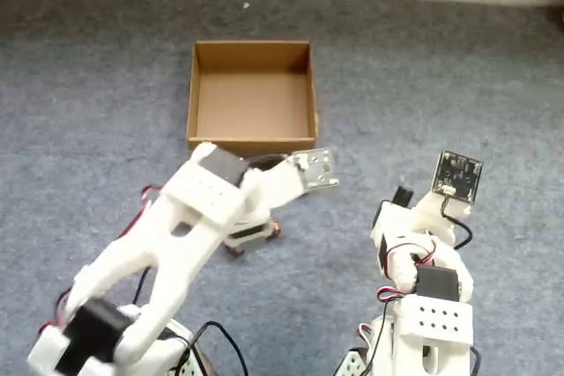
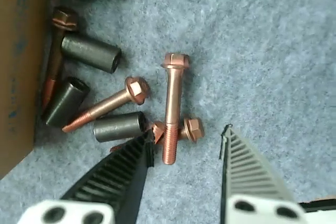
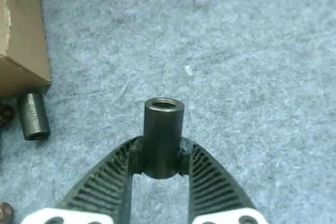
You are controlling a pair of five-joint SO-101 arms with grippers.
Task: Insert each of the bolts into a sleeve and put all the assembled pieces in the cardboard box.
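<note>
Copper bolts [image 2: 175,106] close beside cardboard box [image 2: 18,51] wall

bolts [image 2: 169,109]: shiny coppery metal | sleeve [image 3: 163,129]: matt dark metal | box [image 1: 251,99]: plain cardboard

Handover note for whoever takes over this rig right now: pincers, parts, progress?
Left pincer: open, hovering over the loose bolts on the carpet beside the cardboard box.
Right pincer: shut on one sleeve, whose visible end is empty.
Other sleeves lie among the bolts.
Done: nothing is assembled and the box is empty.
Left: put every bolt in a sleeve, then box all the pieces.
</note>
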